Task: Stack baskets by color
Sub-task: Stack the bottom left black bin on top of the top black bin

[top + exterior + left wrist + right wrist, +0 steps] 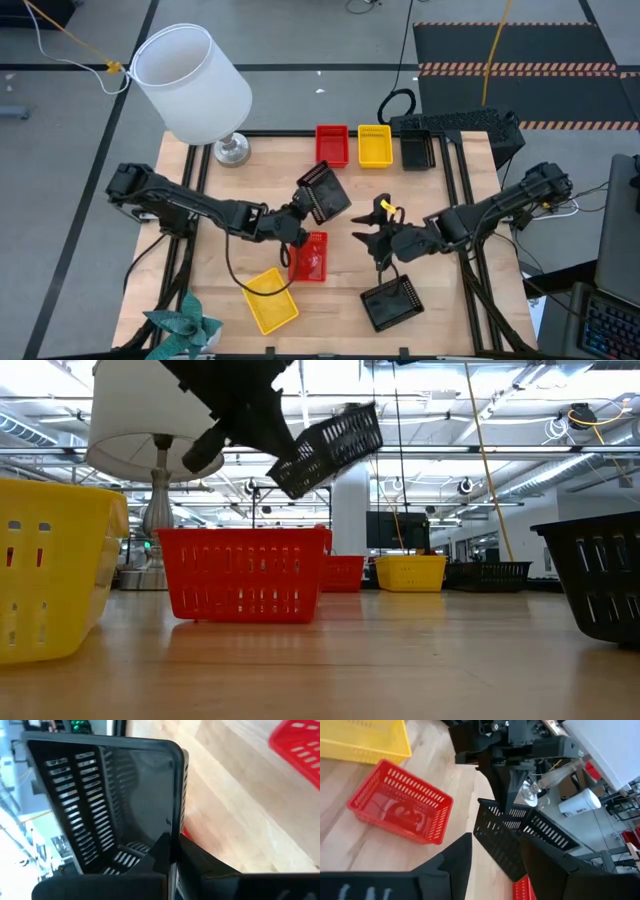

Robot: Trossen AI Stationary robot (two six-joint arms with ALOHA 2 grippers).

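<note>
My left gripper [300,216] is shut on a black basket [323,192] and holds it in the air over the table's middle, above a red basket [310,256] that rests on its bottom. My right gripper [374,226] hangs open to the right of them, with nothing between its fingers. A yellow basket [271,300] and a second black basket [392,303] sit near the front edge. A red basket [332,145], a yellow basket [375,145] and a black basket [417,150] stand in a row at the far edge. My left gripper grips one wall of the black basket at its rim [174,827], with one finger [160,851] inside the basket and the other [202,862] outside. The fingers come from the table's left, slanting down. The basket [330,445] is lifted clear and tilted.
A white lamp [195,75] stands at the table's far left corner, its metal foot [232,150] on the wood. A green plant [185,328] sits at the near left corner. Bare wood lies between the far row and the held basket.
</note>
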